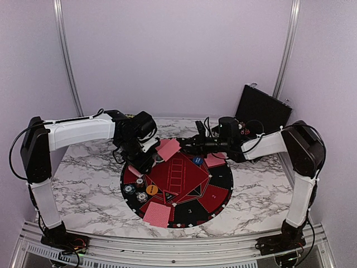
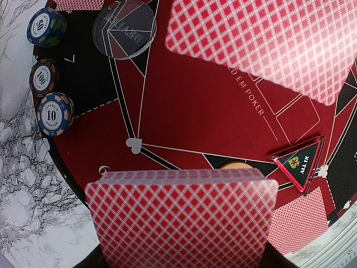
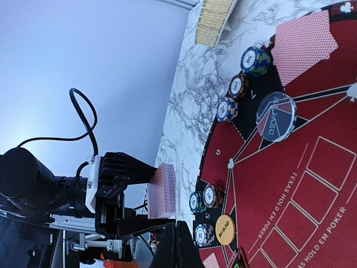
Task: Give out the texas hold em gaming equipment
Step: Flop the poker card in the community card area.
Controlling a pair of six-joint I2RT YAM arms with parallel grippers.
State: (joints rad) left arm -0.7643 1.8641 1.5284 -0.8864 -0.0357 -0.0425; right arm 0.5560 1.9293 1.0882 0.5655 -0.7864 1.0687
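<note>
The deck of cards [image 2: 181,220] sits in my left fingers [image 3: 125,181], which grasp it from both sides. Its pink-red back faces my wrist and its free edge points out over the round mat [image 2: 195,111], above the mat's left part. The near end is cut off, so I cannot tell which way its long side runs.

Just beyond the deck a loose card [image 2: 268,44] hangs above the mat, back up, its long side slanting across my left wrist view. My right fingers [image 3: 181,251] are clenched, with their tips at that card's edge in the top view. I cannot tell whether they pinch it.

On the mat lie three chip stacks [image 2: 54,114] in a row along the rim, with a clear disc [image 2: 124,28] beside them. Also there are an orange disc [image 3: 225,229] and a triangular marker [image 2: 298,162]. The marbled worktop [image 2: 28,195] carries the mat.
</note>
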